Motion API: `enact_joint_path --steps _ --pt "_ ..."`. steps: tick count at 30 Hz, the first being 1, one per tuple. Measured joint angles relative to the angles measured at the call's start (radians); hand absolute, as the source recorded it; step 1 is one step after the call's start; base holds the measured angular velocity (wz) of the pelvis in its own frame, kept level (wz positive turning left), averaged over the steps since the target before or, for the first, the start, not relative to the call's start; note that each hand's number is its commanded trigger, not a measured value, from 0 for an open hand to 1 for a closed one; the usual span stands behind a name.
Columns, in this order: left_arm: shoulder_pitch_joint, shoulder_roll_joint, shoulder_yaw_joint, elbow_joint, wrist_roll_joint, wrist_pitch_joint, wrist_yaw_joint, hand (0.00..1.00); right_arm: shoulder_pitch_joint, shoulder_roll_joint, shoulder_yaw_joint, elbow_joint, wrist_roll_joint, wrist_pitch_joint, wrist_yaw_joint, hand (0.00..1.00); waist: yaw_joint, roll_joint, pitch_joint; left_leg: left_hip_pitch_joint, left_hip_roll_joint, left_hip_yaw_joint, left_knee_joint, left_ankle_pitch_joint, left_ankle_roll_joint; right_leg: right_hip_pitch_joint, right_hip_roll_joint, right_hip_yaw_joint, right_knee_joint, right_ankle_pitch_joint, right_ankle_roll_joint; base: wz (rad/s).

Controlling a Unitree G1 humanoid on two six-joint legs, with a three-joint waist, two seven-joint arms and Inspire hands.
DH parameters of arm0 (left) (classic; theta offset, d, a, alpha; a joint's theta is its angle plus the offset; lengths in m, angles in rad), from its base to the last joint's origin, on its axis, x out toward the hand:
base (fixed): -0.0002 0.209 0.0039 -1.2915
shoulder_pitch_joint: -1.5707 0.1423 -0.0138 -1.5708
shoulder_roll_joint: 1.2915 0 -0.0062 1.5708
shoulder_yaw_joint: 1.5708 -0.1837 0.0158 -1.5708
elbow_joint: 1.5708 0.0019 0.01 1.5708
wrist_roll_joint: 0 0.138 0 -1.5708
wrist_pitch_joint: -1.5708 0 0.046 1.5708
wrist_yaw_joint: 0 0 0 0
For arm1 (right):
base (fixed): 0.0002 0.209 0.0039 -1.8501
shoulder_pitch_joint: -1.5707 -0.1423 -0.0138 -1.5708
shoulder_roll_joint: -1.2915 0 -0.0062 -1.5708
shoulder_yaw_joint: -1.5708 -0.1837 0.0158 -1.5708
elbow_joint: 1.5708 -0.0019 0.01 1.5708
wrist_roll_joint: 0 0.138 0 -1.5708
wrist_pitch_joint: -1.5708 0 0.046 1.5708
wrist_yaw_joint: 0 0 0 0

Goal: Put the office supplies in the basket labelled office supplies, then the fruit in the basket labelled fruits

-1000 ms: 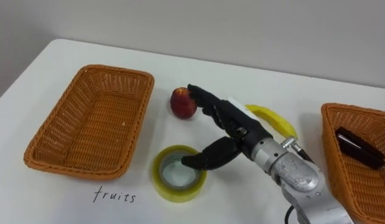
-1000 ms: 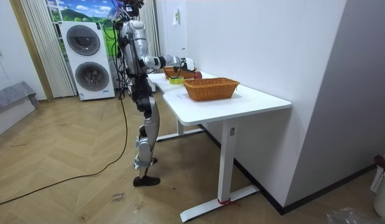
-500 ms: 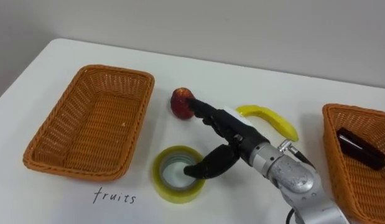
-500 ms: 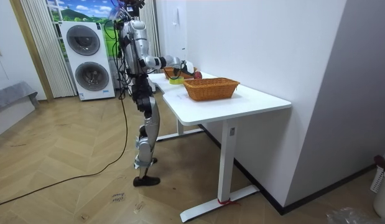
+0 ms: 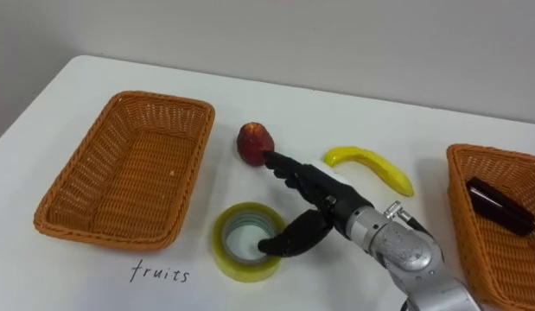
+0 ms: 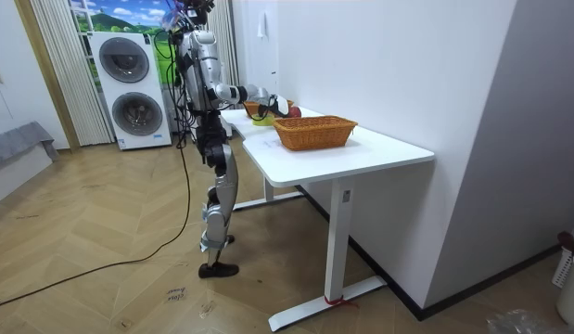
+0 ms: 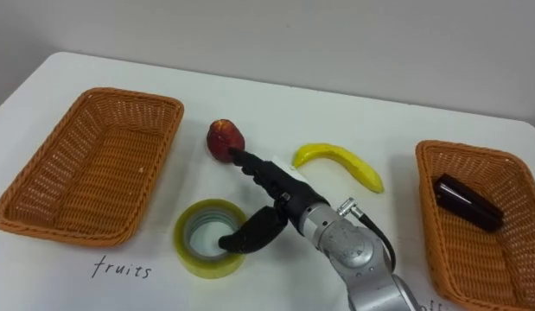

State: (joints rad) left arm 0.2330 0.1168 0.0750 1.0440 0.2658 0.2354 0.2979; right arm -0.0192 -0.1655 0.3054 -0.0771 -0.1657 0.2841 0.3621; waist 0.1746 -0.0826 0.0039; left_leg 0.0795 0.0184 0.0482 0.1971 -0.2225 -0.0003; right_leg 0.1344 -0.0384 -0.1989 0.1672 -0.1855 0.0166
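Right hand [image 5: 328,200] comes in from the lower right; its silver forearm is cut off by the bottom edge. Fingers straight and slightly fanned, gripping nothing, thumb held apart from them. The fingertips reach the near right side of the red fruit [image 5: 253,142]; can't tell if they touch it or stop just short. The thumb curves down over the right inner rim of the tape roll [image 5: 237,269] and hides that part.

Red fruit: round, blotchy red skin, standing on the white table [image 5: 94,73] just right of the left basket [image 5: 133,173]. Peach or apple, hard to say. Banana [image 5: 371,164]: smooth, yellow, curved, lying right of the fruit and beyond the hand. Tape roll: wide yellow translucent ring lying flat, near side of the table.

Left basket: woven orange-brown wicker, rectangular with rounded corners, nothing inside. Handwritten word "fruits" [image 5: 160,274] on the tabletop just near it, in thin dark strokes.

Right basket [image 5: 479,233]: same wicker, cut off by the frame's right edge. A dark oblong object [image 5: 500,203] lies in it, glossy; too indistinct to name. In the right eye view a scrap of writing [image 7: 433,305] sits near this basket, clipped by the bottom edge, unreadable.

Room view: the robot stands upright at the table's far end, washing machines [image 6: 129,88] behind it, one arm out over the tabletop.
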Motion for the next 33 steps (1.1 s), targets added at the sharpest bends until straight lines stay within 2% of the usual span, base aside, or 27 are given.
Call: enact_joint_path --steps 5,9,15,27,30,33 --pt "0.003 -0.005 -0.003 -0.013 -0.001 0.006 0.0 0.0 0.0 0.001 0.029 0.0 -0.007 0.006 0.001 0.0 0.001 0.0 0.0001 -0.001 0.0 -0.001 0.0 0.0 0.0 0.0 0.0 -0.006 0.0 0.0 0.0 0.0" --pt "0.003 -0.008 -0.02 -0.026 -0.001 0.011 -0.001 0.0 0.0 0.005 0.036 -0.001 -0.043 0.025 0.023 0.0 0.002 0.001 0.0 -0.002 0.0 -0.001 0.0 0.0 0.0 -0.001 0.0 -0.006 0.001 0.0 0.0 0.0" --pt "-0.001 -0.008 -0.021 -0.026 -0.001 0.025 -0.005 0.0 -0.002 0.006 0.036 -0.001 -0.051 0.025 0.043 0.0 0.002 0.001 -0.0001 -0.002 0.0 -0.001 0.0 0.0 0.0 -0.001 0.0 -0.006 0.001 0.0 0.0 0.0" --pt "-0.001 -0.01 -0.017 -0.056 0.004 0.051 -0.041 0.0 -0.02 0.024 0.038 -0.003 -0.194 0.038 0.085 0.0 0.009 0.005 -0.0015 -0.017 0.001 -0.001 -0.002 0.0 0.0 -0.016 0.001 -0.006 0.001 0.0 0.0 0.0" --pt "-0.001 -0.01 -0.017 -0.086 0.004 0.063 -0.053 0.0 -0.02 0.024 0.036 -0.013 -0.221 0.048 0.11 0.0 0.021 0.002 -0.0036 -0.021 0.002 -0.003 -0.002 0.0 -0.001 -0.021 0.002 -0.006 0.002 0.0 0.0 0.0" --pt "0.002 -0.01 -0.016 -0.094 0.004 0.072 -0.054 0.0 -0.021 0.023 0.036 -0.018 -0.235 0.06 0.134 0.0 0.024 -0.006 -0.0102 -0.023 0.002 -0.002 -0.002 0.0 -0.001 -0.023 0.002 -0.006 0.002 0.0 0.0 0.0"
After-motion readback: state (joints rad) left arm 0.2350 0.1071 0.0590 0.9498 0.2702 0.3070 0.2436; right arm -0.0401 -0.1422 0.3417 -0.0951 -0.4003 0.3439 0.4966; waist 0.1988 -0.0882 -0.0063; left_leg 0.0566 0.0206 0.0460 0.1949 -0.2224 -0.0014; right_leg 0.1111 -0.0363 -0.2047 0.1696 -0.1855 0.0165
